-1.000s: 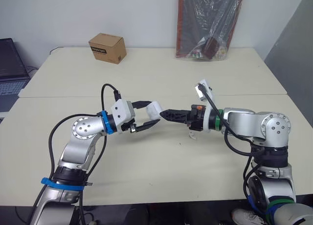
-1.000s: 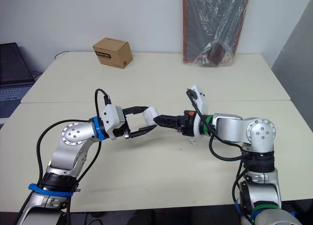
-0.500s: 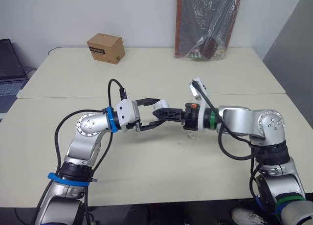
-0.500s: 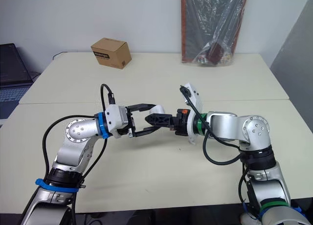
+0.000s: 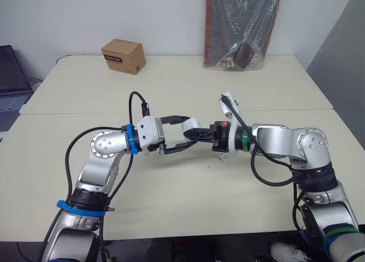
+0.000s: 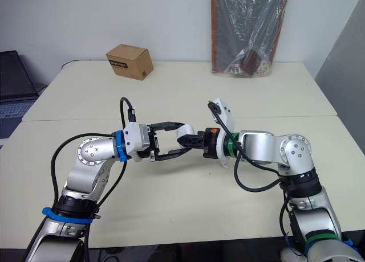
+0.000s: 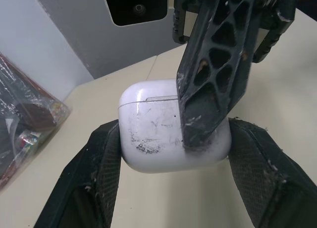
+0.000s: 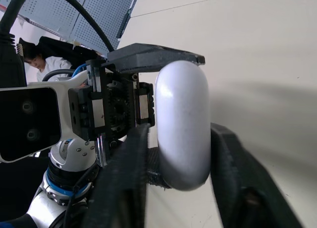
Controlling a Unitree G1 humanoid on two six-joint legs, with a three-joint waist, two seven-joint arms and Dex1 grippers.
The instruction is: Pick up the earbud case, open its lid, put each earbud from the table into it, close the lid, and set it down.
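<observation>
A big pale surface (image 5: 171, 85) is seen, made of two tops pushed together. At the far edge, a bit to the right, a tall black plastic bag (image 5: 242, 28) is leaned against the wall. At the far left, a dark laptop (image 5: 11, 80) is seen just beside the surface. A brown cardboard box (image 5: 122, 56) is set on the far left part of the surface.

In the middle, a bit to the near side, the two arms are brought together. The left gripper (image 5: 191, 132) is reached in from the left, and the right gripper (image 8: 181, 134) is reached in from the right.

The white earbud case (image 7: 153, 124) is held up in the air between them, above the surface and not touching it. It is pinched by the jaws of the left gripper, one on each side. It is also pinched by the jaws of the right gripper, with one black finger (image 7: 208, 89) laid flat across its front. The lid is seen shut.

A small white thing (image 6: 223, 163) is seen lying on the surface, just under the right gripper. It is too small to tell what it is.
</observation>
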